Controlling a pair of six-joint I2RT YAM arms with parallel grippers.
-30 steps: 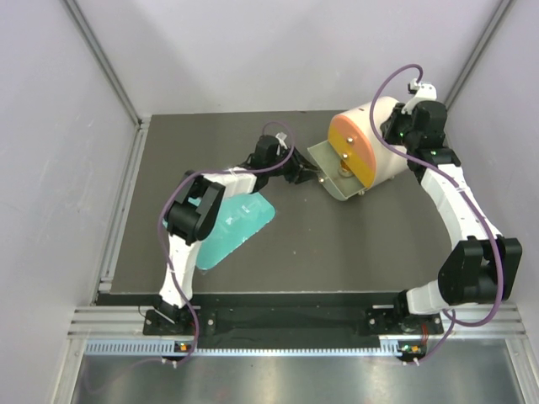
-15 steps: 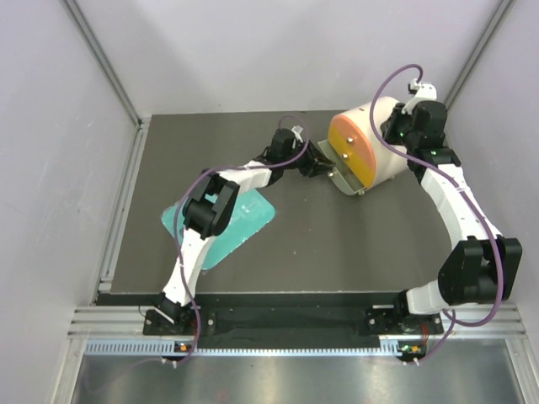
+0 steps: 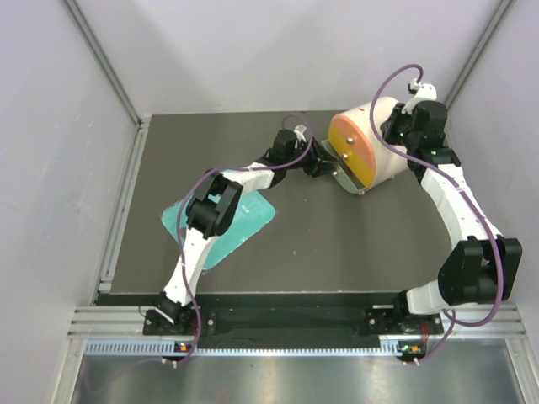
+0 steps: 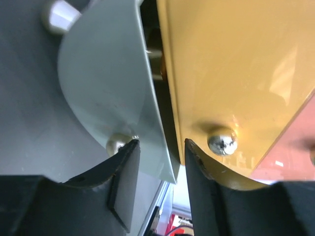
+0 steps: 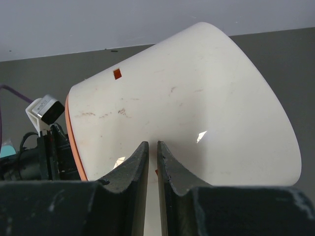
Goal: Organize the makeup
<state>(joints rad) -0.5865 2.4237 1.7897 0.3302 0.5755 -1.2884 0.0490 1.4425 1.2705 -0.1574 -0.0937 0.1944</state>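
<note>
The makeup is mostly out of view. A white drum [image 3: 383, 139] with an orange-yellow front [image 3: 352, 147] lies on its side at the back right. My left gripper [image 3: 324, 164] is at that front. In the left wrist view it [image 4: 161, 142] stands open, and the lower corner of a grey drawer panel [image 4: 108, 73] hangs in the gap. Its left finger touches a silver knob [image 4: 117, 144]. The yellow front [image 4: 231, 64] is by its right finger. My right gripper [image 3: 394, 126] is at the drum's rear, where its jaws [image 5: 152, 143] are closed to a thin slit on the drum [image 5: 197, 98].
A flat teal tray [image 3: 248, 220] lies on the dark table, partly under the left arm. Grey walls close in the back and both sides. A metal rail runs along the table's left edge [image 3: 126, 202].
The left arm has reached right toward the drum. The grey drawer that stuck out has gone most of the way in, and the left jaws have widened. The right arm has not moved.
</note>
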